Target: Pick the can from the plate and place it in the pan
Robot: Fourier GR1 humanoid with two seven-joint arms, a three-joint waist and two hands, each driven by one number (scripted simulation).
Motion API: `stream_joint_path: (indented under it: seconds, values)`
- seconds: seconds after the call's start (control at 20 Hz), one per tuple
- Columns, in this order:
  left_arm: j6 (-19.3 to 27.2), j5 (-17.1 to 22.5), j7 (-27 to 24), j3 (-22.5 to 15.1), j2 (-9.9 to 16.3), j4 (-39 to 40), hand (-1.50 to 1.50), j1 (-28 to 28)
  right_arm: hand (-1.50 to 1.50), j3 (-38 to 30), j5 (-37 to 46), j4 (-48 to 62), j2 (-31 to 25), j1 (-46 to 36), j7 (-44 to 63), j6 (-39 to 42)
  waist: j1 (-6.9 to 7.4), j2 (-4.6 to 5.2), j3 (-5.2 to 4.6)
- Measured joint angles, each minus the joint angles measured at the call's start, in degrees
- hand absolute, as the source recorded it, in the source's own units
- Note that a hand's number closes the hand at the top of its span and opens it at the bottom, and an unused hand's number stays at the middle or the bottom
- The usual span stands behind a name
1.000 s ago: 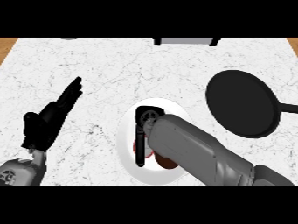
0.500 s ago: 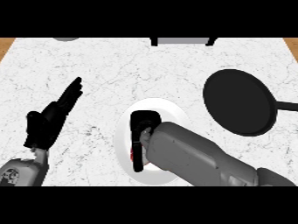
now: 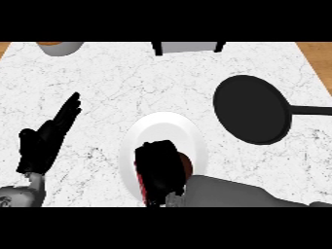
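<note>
A white plate (image 3: 161, 129) lies on the marble counter, near the lower middle of the head view. On it is the dark red can (image 3: 187, 164), mostly hidden: only a sliver shows on the left side of my right hand (image 3: 157, 165). That hand comes in from the lower edge and lies over the can with its fingers curled round it. The can still rests on the plate. The black pan (image 3: 253, 109) lies to the upper right of the plate, with its handle (image 3: 318, 110) pointing right. My left hand (image 3: 45, 143) rests open at the left, fingers straight, away from the plate.
A grey bowl-like vessel (image 3: 61, 47) stands at the counter's far left corner, and a grey box (image 3: 188, 47) at the far middle. Wooden floor shows past the counter's left and right edges. Bare marble lies between plate and pan.
My right hand has drawn back toward the lower edge and settled over the can, its fingers closing round it. The plate and pan sit slightly further left in view. The left hand stays still.
</note>
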Motion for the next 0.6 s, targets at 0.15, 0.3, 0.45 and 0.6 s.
stream_joint_path:
  seconds: [0.15,0.3,0.45,0.6]
  values:
    - [-0.4,0.4,0.3,0.7,0.6,-0.3,0.00,0.2,1.50,0.7,8.7,-7.4,-4.2,0.2,0.8,-3.4,-0.58,-0.16,0.01]
    - [-0.6,0.5,0.0,1.1,1.0,-0.7,0.00,0.9,1.50,0.5,16.7,-15.6,-8.0,1.9,2.0,-5.4,-0.59,-0.01,-0.01]
    - [-0.6,0.4,-0.8,1.0,0.7,-0.9,0.00,1.5,1.50,-0.1,24.0,-23.5,-12.3,6.0,3.4,-6.5,-0.16,0.45,-0.03]
    - [-1.3,0.8,-0.4,1.3,1.1,-1.4,0.00,0.9,1.50,-1.9,30.0,-29.7,-15.8,11.2,4.5,-7.1,0.41,0.89,-0.04]
